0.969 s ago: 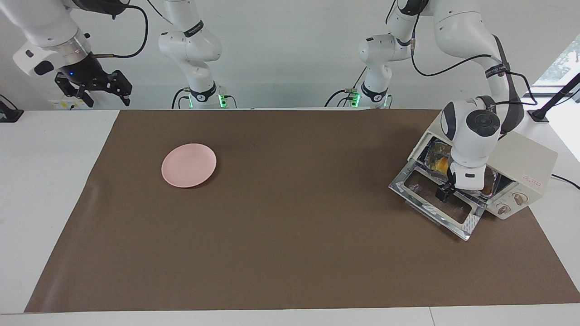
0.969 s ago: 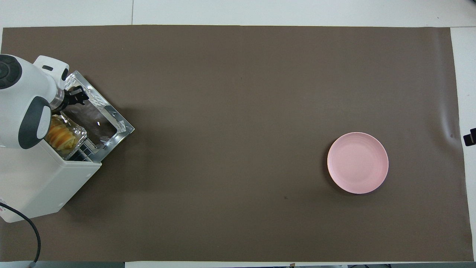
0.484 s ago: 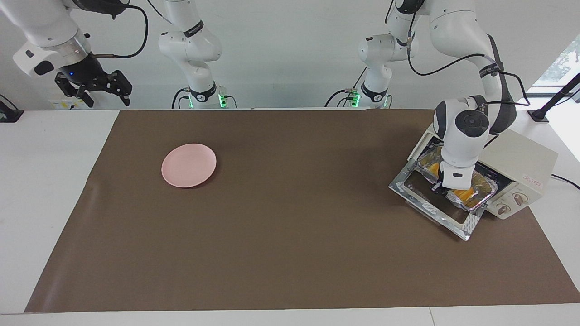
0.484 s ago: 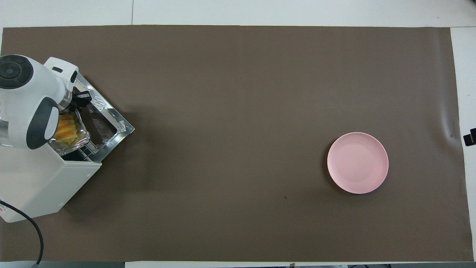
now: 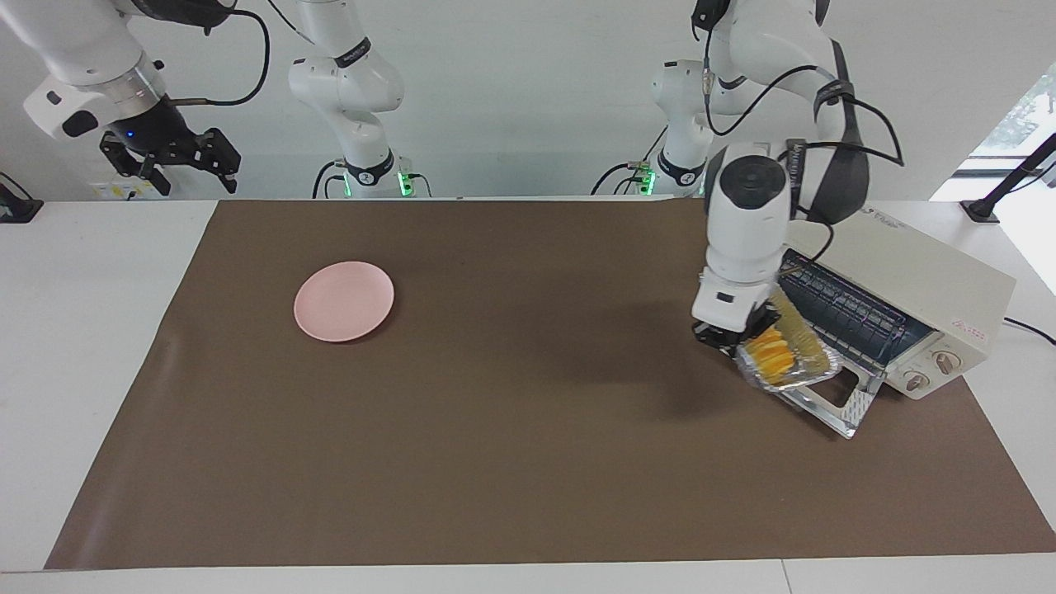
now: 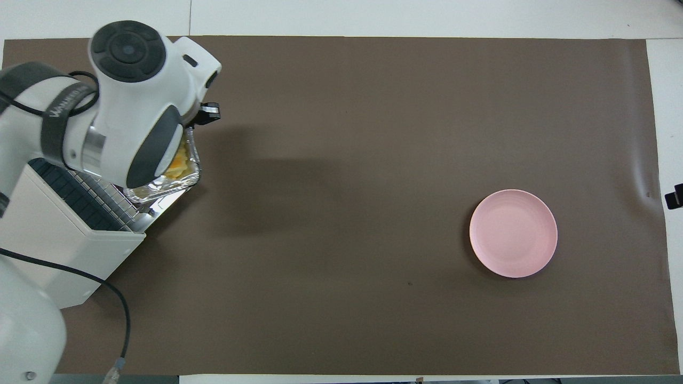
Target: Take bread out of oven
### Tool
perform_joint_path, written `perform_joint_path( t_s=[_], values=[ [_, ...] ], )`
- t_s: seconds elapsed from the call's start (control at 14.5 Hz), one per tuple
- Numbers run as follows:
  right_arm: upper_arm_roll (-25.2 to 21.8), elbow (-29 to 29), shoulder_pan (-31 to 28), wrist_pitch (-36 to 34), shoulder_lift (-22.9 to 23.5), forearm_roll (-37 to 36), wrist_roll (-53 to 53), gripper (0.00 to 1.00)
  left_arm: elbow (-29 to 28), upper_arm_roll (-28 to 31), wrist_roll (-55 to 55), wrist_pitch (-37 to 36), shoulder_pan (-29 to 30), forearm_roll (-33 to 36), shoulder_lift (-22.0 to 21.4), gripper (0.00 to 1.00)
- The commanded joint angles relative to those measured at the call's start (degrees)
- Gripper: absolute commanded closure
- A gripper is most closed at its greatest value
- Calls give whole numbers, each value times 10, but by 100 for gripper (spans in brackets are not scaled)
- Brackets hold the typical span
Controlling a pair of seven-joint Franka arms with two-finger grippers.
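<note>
Left claw (image 5: 730,337) of mine is clamped on the rim of the foil tray (image 5: 794,363), holding it in the air over the oven's lowered glass door (image 5: 833,403). My bread (image 5: 774,350) lies in that tray, just beside the claw on the side toward the oven (image 5: 916,305), tilted with the tray and clear of the wire rack (image 5: 850,309). From overhead my wrist covers most of the loaf, so only a yellow edge (image 6: 180,160) shows under it. My right claw (image 5: 169,153) waits with its jaws spread, up off the counter (image 5: 511,429) at the right arm's end. A pink plate (image 5: 344,301) sits on the counter, well apart from my left claw, toward the right arm's end.
</note>
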Motion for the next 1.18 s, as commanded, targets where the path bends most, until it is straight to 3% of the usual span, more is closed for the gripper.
perform_joint_path(
  t_s=[0.0, 0.21, 0.48, 0.83, 1.11],
  values=[
    [6, -9, -7, 3, -7, -7, -10, 0, 28, 11, 26, 27, -84, -53, 20, 100],
    [6, -9, -7, 3, -7, -7, -10, 0, 37, 11, 25, 35, -179, -69, 52, 100],
    [6, -9, -7, 2, -7, -6, -10, 0, 179, 14, -31, 41, -243, -89, 185, 100],
    [6, -9, -7, 3, -7, -6, -10, 0, 175, 15, -47, 77, -246, -86, 217, 100],
    [6, -9, -7, 3, -8, -7, -10, 0, 164, 16, -64, 84, -241, -88, 215, 100]
  ],
)
